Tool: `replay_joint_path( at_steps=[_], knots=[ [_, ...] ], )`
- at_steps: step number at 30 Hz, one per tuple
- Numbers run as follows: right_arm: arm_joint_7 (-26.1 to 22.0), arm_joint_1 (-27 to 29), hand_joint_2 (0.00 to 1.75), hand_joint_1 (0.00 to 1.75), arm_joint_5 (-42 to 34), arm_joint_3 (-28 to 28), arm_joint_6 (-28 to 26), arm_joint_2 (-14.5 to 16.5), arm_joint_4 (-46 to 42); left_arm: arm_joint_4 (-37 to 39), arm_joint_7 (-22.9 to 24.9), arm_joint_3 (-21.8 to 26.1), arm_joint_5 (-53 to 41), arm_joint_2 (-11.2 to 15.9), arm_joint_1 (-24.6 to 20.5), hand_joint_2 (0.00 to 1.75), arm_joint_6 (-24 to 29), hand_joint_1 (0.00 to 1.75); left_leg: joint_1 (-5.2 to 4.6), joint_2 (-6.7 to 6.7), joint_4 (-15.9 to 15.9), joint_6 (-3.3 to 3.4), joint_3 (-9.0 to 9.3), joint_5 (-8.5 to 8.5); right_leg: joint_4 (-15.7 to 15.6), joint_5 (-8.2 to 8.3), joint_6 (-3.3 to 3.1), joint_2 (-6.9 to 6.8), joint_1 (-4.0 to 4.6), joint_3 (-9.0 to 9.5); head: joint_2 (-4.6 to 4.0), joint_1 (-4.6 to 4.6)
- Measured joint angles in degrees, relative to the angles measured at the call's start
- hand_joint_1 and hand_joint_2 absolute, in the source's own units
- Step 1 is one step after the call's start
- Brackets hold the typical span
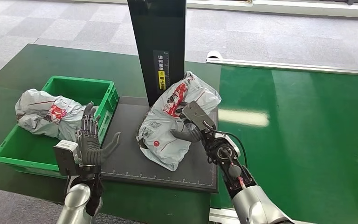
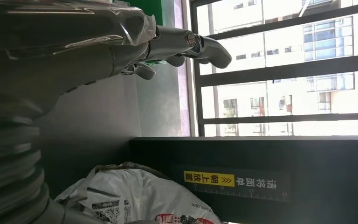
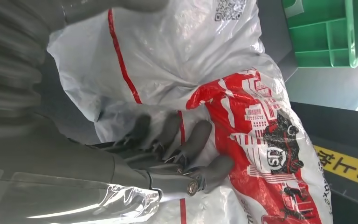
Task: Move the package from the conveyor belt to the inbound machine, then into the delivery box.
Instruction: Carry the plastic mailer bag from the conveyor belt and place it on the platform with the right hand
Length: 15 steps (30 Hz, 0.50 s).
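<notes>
Resting the open right hand on the package [image 1: 175,122], fingers [image 3: 193,140] against the slack poly film; package sits on the black scale plate [image 1: 130,154] under the scanner post [image 1: 161,46], tilted against it. Left hand [image 1: 92,142] hovers beside the plate with fingers spread, holding nothing.

Risks, as I judge them:
- Grip may close on loose film, not the contents; bag could slide out or sag on lift.
- Sagging bag may catch the bin [image 1: 100,91] wall on the way over.
- Bin already holds another bag [image 1: 46,114]; a drop near the rim could spill out.
- Left hand is close to the transfer path, so a clash is possible.
</notes>
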Motion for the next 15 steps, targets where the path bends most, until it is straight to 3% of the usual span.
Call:
replay_joint_path(
  at_steps=[10,15],
  knots=[
    [-2.5,-0.2,1.75,0.0,1.9,1.6,-0.4,0.0,0.5,-0.9,1.3,0.1,-1.7,-0.5,0.7,1.75,-0.6,0.0,0.0,0.0,0.0,0.0,-0.01,0.0,0.0,0.0,0.0,0.0,0.0,-0.01,0.0,0.0],
    [-4.2,3.4,1.75,0.0,4.3,4.2,-4.5,0.0,-12.1,-2.1,4.4,-0.2,-5.4,-1.3,2.1,1.75,-2.0,0.0,0.0,0.01,0.0,0.0,-0.03,0.0,0.0,0.0,0.0,0.0,0.0,-0.09,0.0,-0.01]
  ],
)
